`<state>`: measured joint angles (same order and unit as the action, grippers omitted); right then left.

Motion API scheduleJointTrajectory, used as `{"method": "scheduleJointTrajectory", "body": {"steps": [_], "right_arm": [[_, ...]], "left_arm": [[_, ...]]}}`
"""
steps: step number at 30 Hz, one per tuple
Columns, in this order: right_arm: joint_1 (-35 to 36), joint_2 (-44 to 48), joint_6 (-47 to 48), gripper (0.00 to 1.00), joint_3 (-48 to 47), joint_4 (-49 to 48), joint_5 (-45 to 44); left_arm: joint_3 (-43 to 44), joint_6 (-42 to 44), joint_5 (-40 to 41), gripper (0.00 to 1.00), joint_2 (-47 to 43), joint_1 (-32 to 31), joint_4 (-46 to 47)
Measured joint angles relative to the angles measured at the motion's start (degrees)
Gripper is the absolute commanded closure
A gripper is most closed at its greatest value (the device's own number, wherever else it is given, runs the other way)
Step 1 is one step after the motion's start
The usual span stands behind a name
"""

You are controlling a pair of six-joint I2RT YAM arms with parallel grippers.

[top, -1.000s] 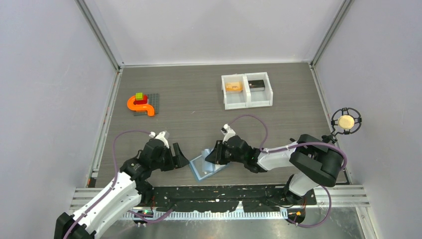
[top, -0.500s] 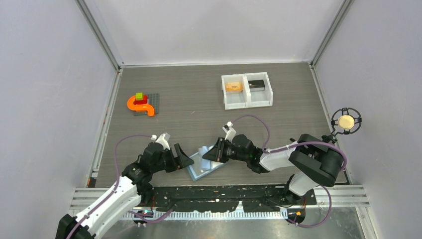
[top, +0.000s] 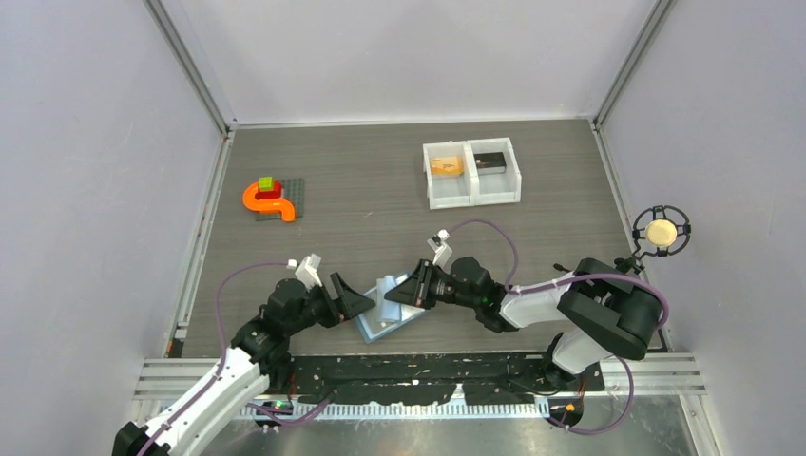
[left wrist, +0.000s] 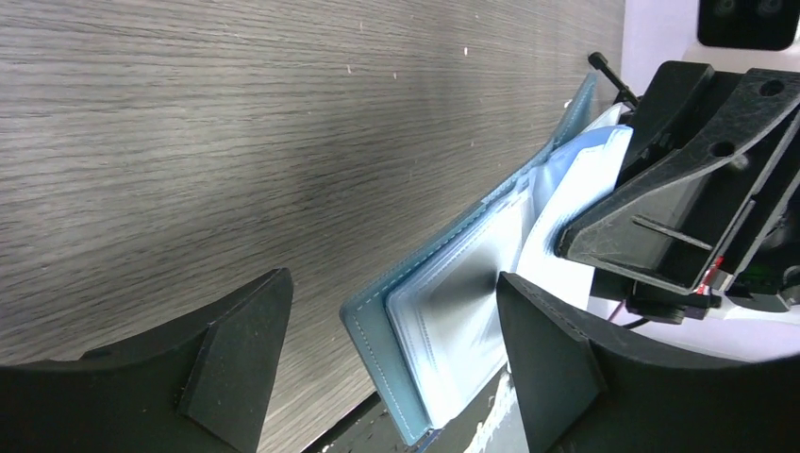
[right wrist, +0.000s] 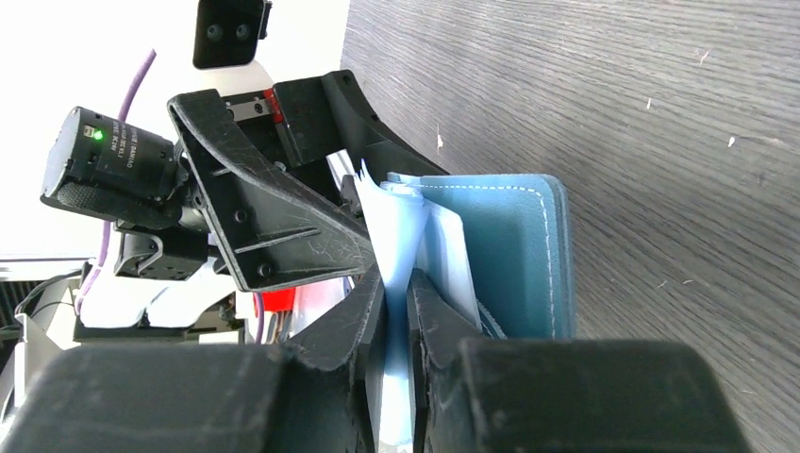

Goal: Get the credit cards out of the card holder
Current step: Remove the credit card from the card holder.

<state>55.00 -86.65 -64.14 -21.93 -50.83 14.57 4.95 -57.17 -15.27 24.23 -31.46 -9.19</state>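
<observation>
While the right fingers (right wrist: pixel 396 304) are clenched on one pale inner leaf of the card holder (right wrist: pixel 505 253), we see the left fingers (left wrist: pixel 389 293) spread wide and gripping nothing, one on each side of its near-left end.

The card holder is a single light-blue bifold with white stitching along the edge. It is held open near the front edge of the desk (top: pixel 361 228), between the two arms. One cover is up off the wood and the clear inner pockets are fanned upward. Its long axis runs diagonally from near-left to far-right.

We count two credit cards, both outside it in the white tray (top: pixel 472 199) at the far side. The orange-yellow card (top: pixel 445 165) is in the left compartment and the dark card (top: pixel 489 160) in the right, each lying lengthwise left to right. One orange toy piece (top: pixel 269 200) sits far left.
</observation>
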Motion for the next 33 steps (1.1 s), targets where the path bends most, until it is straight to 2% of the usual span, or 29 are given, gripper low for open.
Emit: {"method": "scheduleJointTrajectory", "body": {"steps": [4,8,10,14,19,21,29,33], "right_arm": [[0.0,0.0,-1.0,0.82,0.5,-1.1,0.0],[-0.2,0.0,-1.8,0.82,1.1,-1.9,0.0],[-0.4,0.0,-2.1,0.8,1.5,-2.3,0.0],[-1.1,0.0,-2.3,0.7,2.3,-2.8,0.1],[-1.6,1.5,-1.9,0.49,2.4,-1.7,0.2],[-1.7,3.9,-0.9,0.46,2.3,1.1,0.0],[-1.3,18.0,9.1,0.45,-4.5,26.8,-8.4],[1.4,20.4,13.2,0.48,-9.0,34.1,-13.3]], "left_arm": [[-0.3,-1.2,-0.7,0.34,0.0,0.0,1.3],[-0.3,-2.2,-1.4,0.63,-0.5,0.0,2.7],[-0.6,-3.2,-1.8,0.74,-1.6,0.0,3.7],[-1.2,-5.2,-2.8,0.99,-4.6,0.0,6.2],[-1.2,-5.4,-2.7,1.0,-7.5,0.0,5.1],[-1.2,-5.3,-2.3,1.0,-7.7,0.0,4.1],[-0.2,-2.7,-1.7,1.0,-2.8,0.0,-0.7],[3.1,-1.9,-1.7,1.0,2.2,0.0,-3.2]]}}
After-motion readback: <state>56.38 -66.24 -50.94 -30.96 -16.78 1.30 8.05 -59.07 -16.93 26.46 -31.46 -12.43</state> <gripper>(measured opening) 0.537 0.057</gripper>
